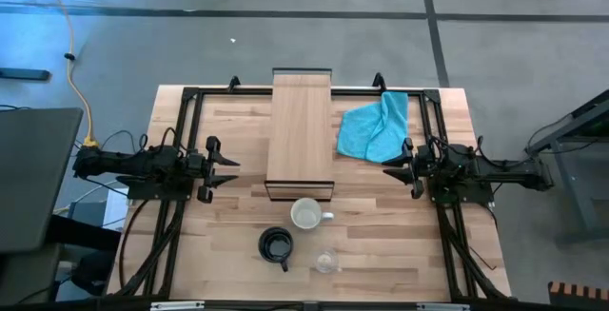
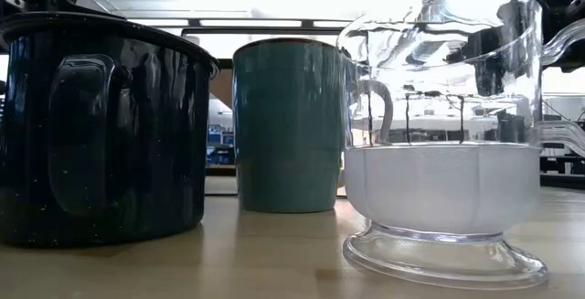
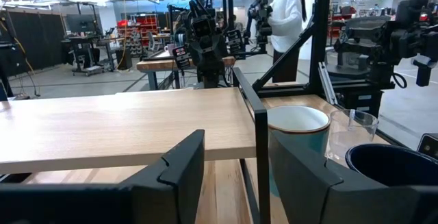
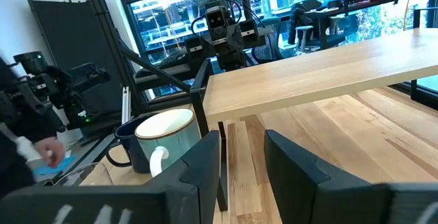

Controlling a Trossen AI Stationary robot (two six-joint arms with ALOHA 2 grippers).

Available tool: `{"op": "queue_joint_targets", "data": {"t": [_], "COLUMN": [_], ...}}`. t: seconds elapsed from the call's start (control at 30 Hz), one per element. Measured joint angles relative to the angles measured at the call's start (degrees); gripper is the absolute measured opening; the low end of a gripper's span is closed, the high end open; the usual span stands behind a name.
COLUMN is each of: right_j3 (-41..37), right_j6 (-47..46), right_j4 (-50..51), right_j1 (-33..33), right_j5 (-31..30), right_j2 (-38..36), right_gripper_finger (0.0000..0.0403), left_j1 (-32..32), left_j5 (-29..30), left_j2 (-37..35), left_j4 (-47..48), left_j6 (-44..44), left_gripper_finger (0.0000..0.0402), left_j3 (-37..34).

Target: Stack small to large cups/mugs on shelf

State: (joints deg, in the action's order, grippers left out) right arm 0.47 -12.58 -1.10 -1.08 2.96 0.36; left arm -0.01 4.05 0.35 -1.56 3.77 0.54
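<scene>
Nearest the tabletop's (image 1: 400, 273) front edge stand the glass cup (image 1: 326, 262) and black mug (image 1: 276, 245), then the white mug (image 1: 306, 215) just before the bare shelf (image 1: 301, 130). Left claw (image 1: 226, 171) and right claw (image 1: 395, 168) flank the shelf, both parted, empty.

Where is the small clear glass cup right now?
In the high view the glass cup stands on the table near its front edge, right of the black mug and just below the white mug.
</scene>
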Motion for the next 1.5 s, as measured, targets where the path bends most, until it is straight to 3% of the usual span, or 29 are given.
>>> {"op": "queue_joint_targets", "data": {"t": [0.83,1.5], "right_j3": [-0.01,0.0], "right_j6": [0.04,-21.3], "right_j4": [-0.03,-6.38], "right_j1": [0.0,-0.02], "right_j5": [0.0,-1.31], "right_j2": [-0.01,-0.02], "right_gripper_finger": [0.0108,0.0108], "left_j1": [0.0,0.0], "left_j5": [0.02,0.92], "left_j2": [0.01,-0.01], "left_j4": [-0.01,-4.68], "left_j6": [0.0,-4.17], "left_gripper_finger": [0.0152,0.0152], "left_j3": [0.0,0.0]}}
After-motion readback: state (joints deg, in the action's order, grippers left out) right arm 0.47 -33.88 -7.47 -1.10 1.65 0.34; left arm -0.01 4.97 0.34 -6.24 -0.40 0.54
